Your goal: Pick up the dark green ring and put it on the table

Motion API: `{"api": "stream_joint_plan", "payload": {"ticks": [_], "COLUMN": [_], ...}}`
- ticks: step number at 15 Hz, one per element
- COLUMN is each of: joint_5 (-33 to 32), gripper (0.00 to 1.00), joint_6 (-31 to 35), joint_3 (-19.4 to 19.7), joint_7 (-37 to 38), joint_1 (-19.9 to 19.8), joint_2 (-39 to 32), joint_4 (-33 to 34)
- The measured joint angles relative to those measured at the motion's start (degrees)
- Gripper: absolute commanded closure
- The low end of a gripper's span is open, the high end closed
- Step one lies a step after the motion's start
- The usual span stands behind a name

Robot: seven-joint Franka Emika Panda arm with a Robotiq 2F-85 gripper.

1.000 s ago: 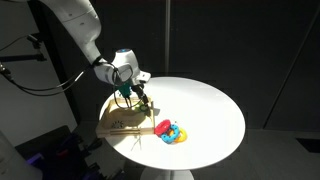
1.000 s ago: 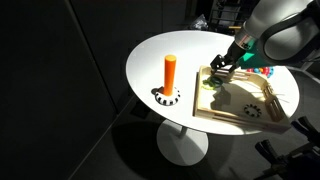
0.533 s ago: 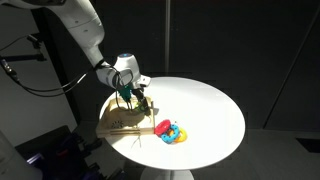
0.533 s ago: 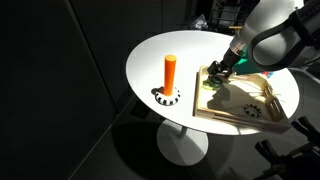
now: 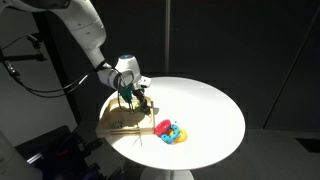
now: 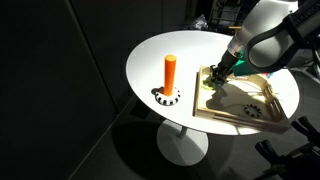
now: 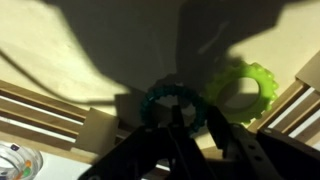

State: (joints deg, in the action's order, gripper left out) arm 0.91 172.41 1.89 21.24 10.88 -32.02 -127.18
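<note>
In the wrist view the dark green ring [image 7: 160, 98] lies flat in the tan wooden tray [image 7: 70, 60], right beside a larger light green ring [image 7: 243, 88]. My gripper [image 7: 195, 118] is low over it. One finger [image 7: 176, 122] stands in the ring's open centre and the other is just outside its rim, so the rim runs between the jaws. The frames do not show whether the pads press the rim. In both exterior views the gripper [image 5: 135, 97] [image 6: 213, 77] reaches down to the tray's end on the white table [image 5: 215, 105]; the ring is too small to make out there.
An orange peg [image 6: 170, 71] stands upright on the table [image 6: 150, 50] beside the tray [image 6: 250, 108]. A heap of red, blue and yellow rings [image 5: 171, 131] lies by the tray [image 5: 122, 122]. Raised wooden strips [image 7: 35, 108] run along the tray. The table edge is close.
The jaws have drawn in from wide open to narrow around the dark green ring's rim. The arm has moved down and the ring lies where it was.
</note>
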Motion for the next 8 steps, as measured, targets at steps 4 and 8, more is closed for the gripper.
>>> {"api": "stream_joint_plan", "payload": {"ticks": [4, 8], "joint_5": [0.0, 0.0], "gripper": [0.98, 0.69], "joint_6": [0.0, 0.0], "joint_3": [1.0, 2.0], "joint_7": [0.0, 0.0], "joint_1": [0.6, 1.0], "joint_2": [0.0, 0.2], "joint_4": [0.4, 0.9]}}
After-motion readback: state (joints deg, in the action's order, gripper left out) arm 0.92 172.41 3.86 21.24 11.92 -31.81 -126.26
